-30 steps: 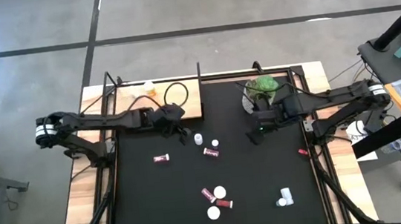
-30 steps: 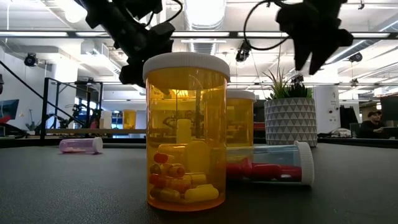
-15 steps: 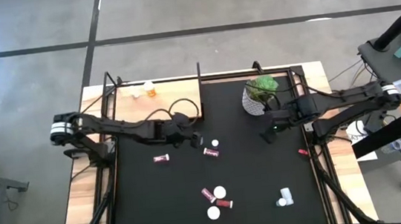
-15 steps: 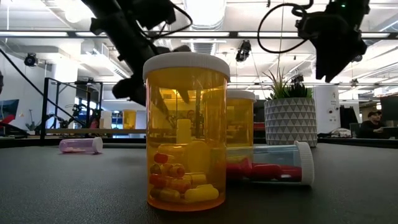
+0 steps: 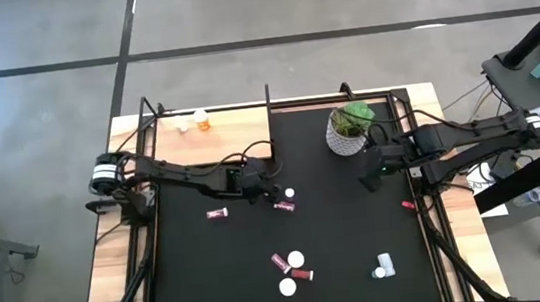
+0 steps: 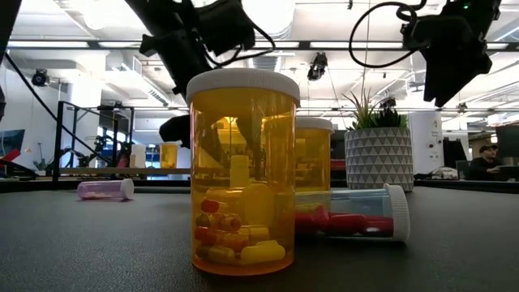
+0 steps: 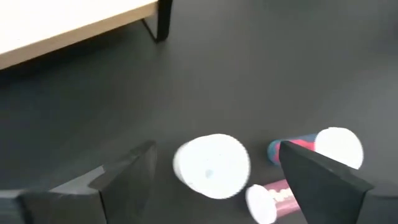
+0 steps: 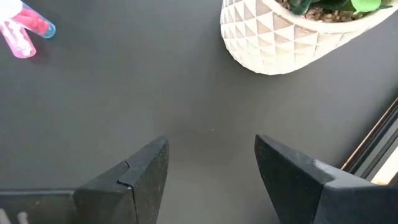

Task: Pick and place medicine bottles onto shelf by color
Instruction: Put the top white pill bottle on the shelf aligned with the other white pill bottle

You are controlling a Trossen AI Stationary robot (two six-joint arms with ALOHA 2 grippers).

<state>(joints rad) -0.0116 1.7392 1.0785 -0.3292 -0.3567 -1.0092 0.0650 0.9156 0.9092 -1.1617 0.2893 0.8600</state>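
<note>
My left gripper (image 5: 266, 188) is open and low over the black mat, just off the shelf's right end. Its fingers stand on either side of an upright white-capped bottle (image 7: 211, 167) without touching it. A white-capped bottle (image 5: 289, 193) and a lying dark red bottle (image 5: 284, 206) are close beside it. The pale wooden shelf (image 5: 229, 140) lies at the far left with two small bottles (image 5: 202, 119) on it. My right gripper (image 5: 367, 181) is open and empty over bare mat (image 8: 211, 149), near the plant pot.
A white pot with a green plant (image 5: 348, 128) stands at the far right. A dark red bottle (image 5: 217, 214) lies mid-left. A cluster of bottles (image 5: 292, 264) stands near the front, an amber one (image 6: 243, 170) closest to the low camera. A white bottle (image 5: 384, 265) lies front right.
My left gripper has gone from the shelf's right end toward the table's right and a little toward the near edge, coming over the upright white-capped bottle. My right gripper has gone a short way toward the table's right edge.
</note>
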